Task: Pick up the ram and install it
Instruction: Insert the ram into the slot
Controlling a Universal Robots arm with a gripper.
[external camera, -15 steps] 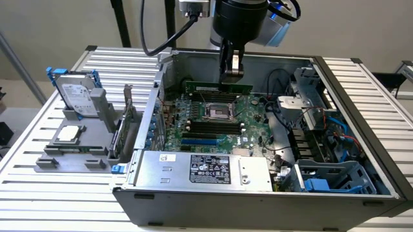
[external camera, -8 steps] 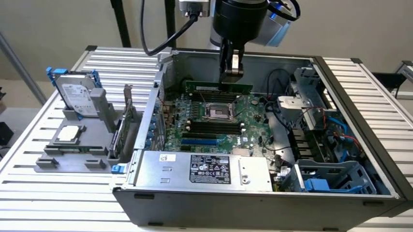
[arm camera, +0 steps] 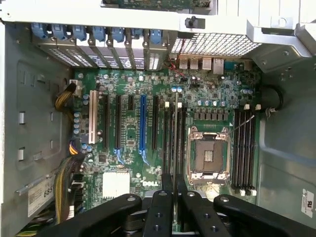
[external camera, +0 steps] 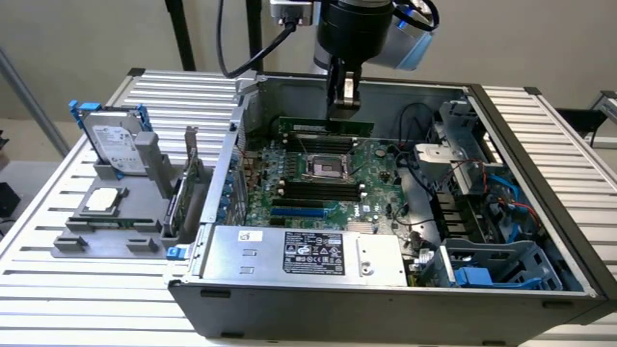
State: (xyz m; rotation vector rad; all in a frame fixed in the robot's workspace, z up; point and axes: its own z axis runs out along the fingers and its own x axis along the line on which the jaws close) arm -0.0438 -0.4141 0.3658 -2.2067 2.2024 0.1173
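Ram (external camera: 311, 127) hangs inside the open case (external camera: 386, 318), pinched by its upper edge in the tool (external camera: 342, 108), which is clenched on it. It sits directly below the tool, over the motherboard (external camera: 371, 181), its long axis parallel to the black memory slots (arm camera: 167, 138) beside the processor socket (external camera: 325, 168). Cables (external camera: 415, 119) lie toward the exterior view's right, apart from the stick.

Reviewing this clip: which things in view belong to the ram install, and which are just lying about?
In the job: the gripper, shut on the ram; the memory slots on the motherboard.

Lying about: hard drive, processor chip, expansion card, power supply.
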